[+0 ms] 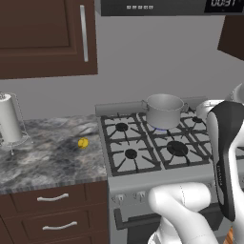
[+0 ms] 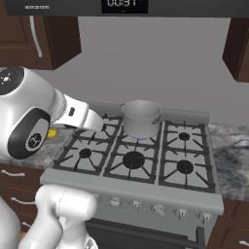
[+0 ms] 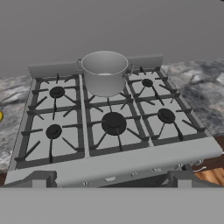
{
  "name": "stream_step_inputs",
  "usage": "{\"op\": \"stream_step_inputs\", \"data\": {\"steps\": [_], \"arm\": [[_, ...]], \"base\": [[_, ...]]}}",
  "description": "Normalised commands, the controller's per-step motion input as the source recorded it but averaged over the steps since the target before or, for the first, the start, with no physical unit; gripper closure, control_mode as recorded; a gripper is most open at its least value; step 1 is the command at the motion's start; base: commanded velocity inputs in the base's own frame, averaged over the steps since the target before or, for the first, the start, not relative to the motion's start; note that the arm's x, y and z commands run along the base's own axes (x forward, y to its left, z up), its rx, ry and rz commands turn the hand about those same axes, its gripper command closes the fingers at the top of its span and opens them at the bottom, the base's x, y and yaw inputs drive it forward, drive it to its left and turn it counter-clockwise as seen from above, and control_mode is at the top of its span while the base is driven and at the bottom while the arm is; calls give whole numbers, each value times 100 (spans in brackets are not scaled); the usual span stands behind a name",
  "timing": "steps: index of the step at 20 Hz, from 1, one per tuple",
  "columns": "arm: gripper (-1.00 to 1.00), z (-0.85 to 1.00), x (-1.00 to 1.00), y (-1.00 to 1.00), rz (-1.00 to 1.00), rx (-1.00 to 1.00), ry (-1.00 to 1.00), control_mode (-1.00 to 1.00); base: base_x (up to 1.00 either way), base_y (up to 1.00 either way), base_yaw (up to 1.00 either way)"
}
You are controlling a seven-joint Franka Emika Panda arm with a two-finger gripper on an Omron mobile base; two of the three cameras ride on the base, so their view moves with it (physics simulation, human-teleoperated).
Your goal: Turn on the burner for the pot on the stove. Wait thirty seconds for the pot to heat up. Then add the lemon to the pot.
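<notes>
The silver-grey pot (image 1: 163,110) (image 2: 141,118) (image 3: 105,72) stands on the back middle grate of the stove (image 1: 157,174) (image 2: 131,187) (image 3: 109,162). A small blue flame shows at the burner (image 1: 161,129) (image 2: 141,140) beneath it. The yellow lemon (image 1: 83,142) (image 2: 51,132) lies on the marble counter left of the stove, and in the hand view the lemon (image 3: 1,116) sits at the left edge. My gripper (image 3: 111,179) hovers before the stove's front edge, open, its fingertips (image 3: 41,178) far apart with nothing between them.
A paper-towel roll in a wire holder (image 1: 9,119) stands at the counter's far left. Dark wall cabinets (image 1: 47,33) hang above, and drawers (image 1: 52,198) sit below the counter. A row of knobs (image 2: 158,209) runs along the stove front. The marble counter (image 2: 233,151) continues to the right.
</notes>
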Motion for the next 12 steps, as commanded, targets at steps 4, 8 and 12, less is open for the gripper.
{"op": "stream_step_inputs", "data": {"steps": [4,8,12], "arm": [[-100,0,0,0,0,0,0,-100],[-100,0,0,0,0,0,0,-100],[-100,0,0,0,0,0,0,-100]], "base": [[0,0,0],[0,0,0],[0,0,0]]}}
